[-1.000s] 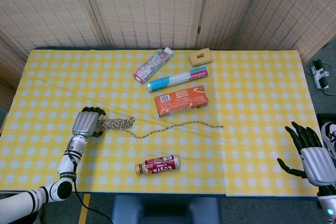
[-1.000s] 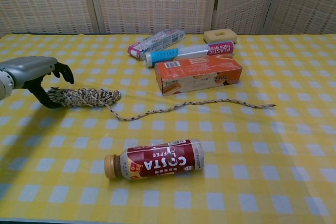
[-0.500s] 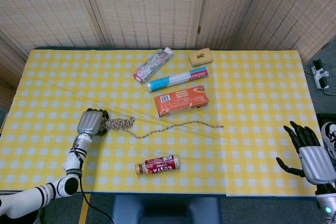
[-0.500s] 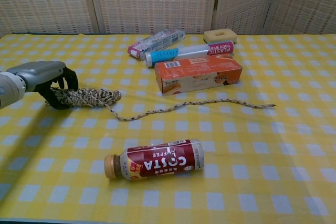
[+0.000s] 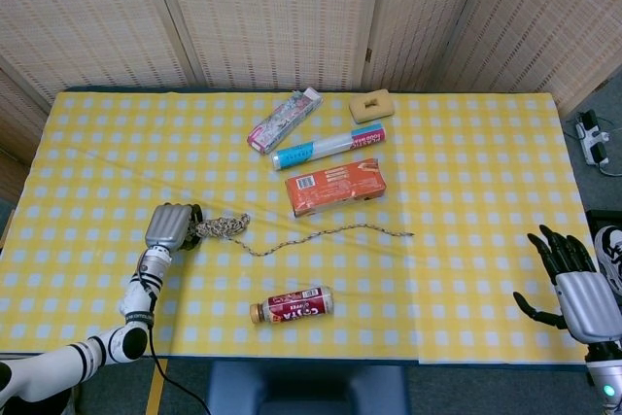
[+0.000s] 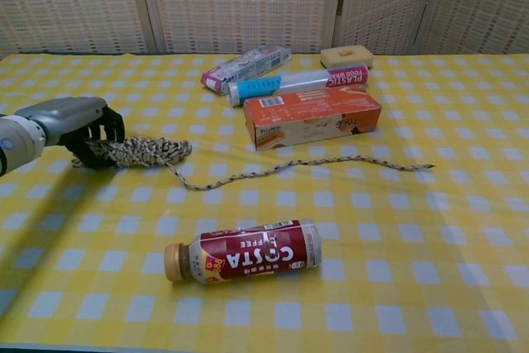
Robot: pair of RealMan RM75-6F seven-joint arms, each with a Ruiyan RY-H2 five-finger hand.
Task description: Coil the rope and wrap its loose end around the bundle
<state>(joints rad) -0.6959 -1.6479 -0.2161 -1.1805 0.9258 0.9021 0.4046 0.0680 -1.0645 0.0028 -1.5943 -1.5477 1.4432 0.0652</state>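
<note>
Yellow-and-white checked cloth covers the surface [image 5: 466,172], which runs wide under both views. Toward the left edge, the left hand [image 5: 171,227] lies low on the cloth with its dark fingers [image 6: 106,126] curled around the left end of the rope [image 6: 149,151], holding the coiled part. That bundle is a short, thick, speckled roll lying flat just right of the hand. From its right end the loose tail [image 5: 330,232] trails across the cloth in a shallow wavy line toward the middle of the surface, ending in front of the orange box [image 5: 335,187] and a little to its right, apart from it.

Near the front edge, in front of the tail, a brown-capped coffee bottle [image 6: 242,251] with a red label lies on its side, cap pointing left. Behind the orange box, toward the back edge, a white and blue tube with a pink end [image 5: 328,147] lies at a slant, close to the box; whether they touch is unclear. Left of the tube and further back sits a flat patterned packet [image 5: 284,121], also slanted. To the right of the packet, close to the back edge, is a small tan block [image 5: 371,105] with a slot in its top.

At the far right, over the front right corner of the surface, the right hand [image 5: 573,284] hovers with its dark fingers spread apart, holding nothing.
</note>
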